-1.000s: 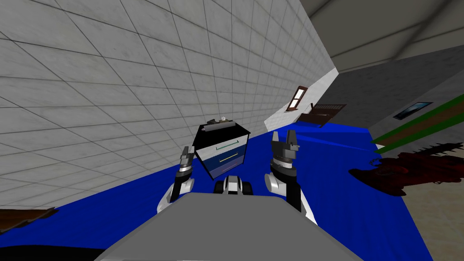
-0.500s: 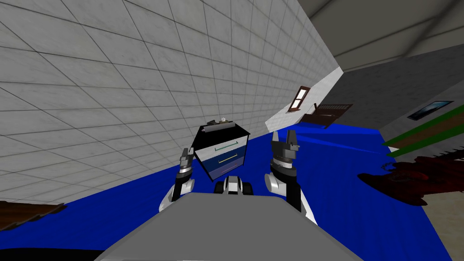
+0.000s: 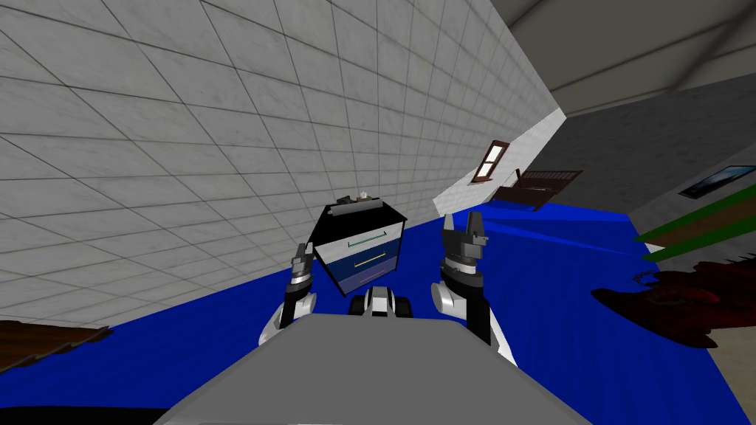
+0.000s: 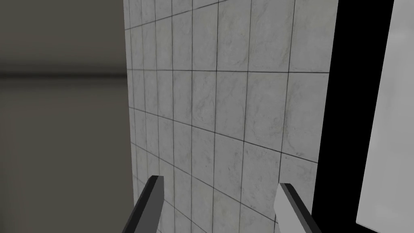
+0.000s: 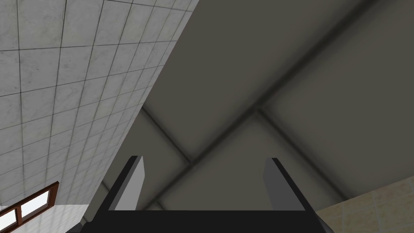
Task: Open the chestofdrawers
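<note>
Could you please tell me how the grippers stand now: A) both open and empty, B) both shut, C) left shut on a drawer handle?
A: the left gripper and the right gripper both show fingers spread with nothing between them, neither on the chest of drawers.

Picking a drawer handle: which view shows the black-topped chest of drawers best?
The head view: the black-topped chest of drawers faces me between the left gripper and right gripper, its three drawer fronts and handles visible. The wrist views look along open fingers at tiled wall and ceiling instead.
</note>
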Controlling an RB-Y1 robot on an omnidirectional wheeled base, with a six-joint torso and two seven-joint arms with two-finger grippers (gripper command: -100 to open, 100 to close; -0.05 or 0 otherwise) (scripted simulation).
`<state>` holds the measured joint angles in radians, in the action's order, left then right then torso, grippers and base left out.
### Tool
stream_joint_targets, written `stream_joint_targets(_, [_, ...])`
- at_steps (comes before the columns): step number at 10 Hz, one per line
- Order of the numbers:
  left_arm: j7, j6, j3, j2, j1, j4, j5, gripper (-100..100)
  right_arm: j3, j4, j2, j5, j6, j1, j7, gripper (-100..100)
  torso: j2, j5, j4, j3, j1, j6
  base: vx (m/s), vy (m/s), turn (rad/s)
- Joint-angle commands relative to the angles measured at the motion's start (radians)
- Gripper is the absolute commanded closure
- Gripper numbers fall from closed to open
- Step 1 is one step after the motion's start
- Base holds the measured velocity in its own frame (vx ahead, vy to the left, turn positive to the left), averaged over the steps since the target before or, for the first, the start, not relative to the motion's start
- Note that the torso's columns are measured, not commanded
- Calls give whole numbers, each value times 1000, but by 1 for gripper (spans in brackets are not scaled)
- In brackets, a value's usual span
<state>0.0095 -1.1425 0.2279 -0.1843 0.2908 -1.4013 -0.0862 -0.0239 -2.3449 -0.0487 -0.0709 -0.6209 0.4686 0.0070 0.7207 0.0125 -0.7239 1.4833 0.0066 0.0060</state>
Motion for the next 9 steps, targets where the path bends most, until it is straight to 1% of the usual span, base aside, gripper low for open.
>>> stream_joint_targets(1, [1, -23, -7, 11, -5, 74, 0, -100, 0, 0, 0, 0, 0, 0, 0, 0, 0, 1, 0, 0, 1, 1, 34, -45, 37])
stream_joint_targets(3, [1, -23, -7, 11, -5, 89, 0, -100, 0, 0, 0, 0, 0, 0, 0, 0, -1, 0, 0, 1, -1, 2, 28, -43, 18])
stream_joint_targets(4, [2, -52, -3, 14, -17, 124, -5, -100, 0, 0, 0, 0, 0, 0, 0, 0, 0, 0, 0, 0, 0, 1, 28, -56, 48])
stream_joint_targets(5, [2, -52, -3, 14, -17, 137, -5, -100, 0, 0, 0, 0, 0, 0, 0, 0, 0, 0, 0, 0, -1, 1, 39, -60, 35])
stream_joint_targets(6, [2, -79, 0, 17, -29, 172, -8, -100, 0, 0, 0, 0, 0, 0, 0, 0, -1, -1, -1, 1, -2, 2, 23, -94, 39])
stream_joint_targets(7, [2, -79, 0, 17, -29, 183, -8, -100, 0, 0, 0, 0, 0, 0, 0, 0, 0, -3, -3, 1, -4, 1, 31, -97, 36])
stream_joint_targets(8, [3, -106, 1, 19, -41, 213, -11, -100, 0, 0, 0, 0, 0, 0, 0, 0, 0, -5, -5, 1, -3, 2, 61, -80, 66])
stream_joint_targets(9, [3, -106, 1, 19, -41, 228, -11, -100, 0, 0, 0, 0, 0, 0, 0, 0, -3, -5, -5, 3, -1, 4, 39, -58, 43])
